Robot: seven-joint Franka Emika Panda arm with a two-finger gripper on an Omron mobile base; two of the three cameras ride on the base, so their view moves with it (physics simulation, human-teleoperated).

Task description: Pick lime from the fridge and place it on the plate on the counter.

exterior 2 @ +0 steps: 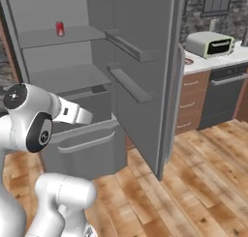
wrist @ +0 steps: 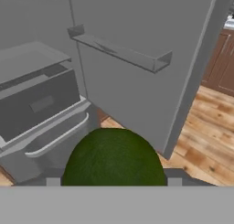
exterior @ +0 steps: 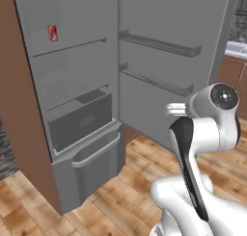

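Dark green, finely mottled: the lime (wrist: 114, 159), seen large and close at the bottom of the hand view, right at the camera, in front of the open fridge (exterior: 72, 100). It sits where the gripper's tips would stand, and the tips themselves show at either side of it, so the claw appears to be clenched on the fruit.

Grey cabinet, door swung wide — the fridge shows two inner shelves, a pulled-out grey drawer (exterior: 79, 122) below them and a lower bin with a bar handle (exterior: 94, 155). On the upper shelf stands a red soda can (exterior: 52, 32), upright, near the middle. The door (exterior 2: 140, 71) carries two narrow racks, one above the other.

White arm with dark joints (exterior: 202, 148): it rises from the lower corner of each base view, the elbow bent high, the forearm reaching forward toward the fridge's lower half.

White marble counter (exterior 2: 213, 61) — to the right of the fridge door in the right base view, over brown drawers with silver handles. A pale toaster oven (exterior 2: 210, 44) rests on it, and a dark oven front (exterior 2: 222, 98) is set below. A small reddish edge at the counter's near end, beside the door, is too small to identify.

Floor: warm wooden planks (exterior 2: 193, 183).
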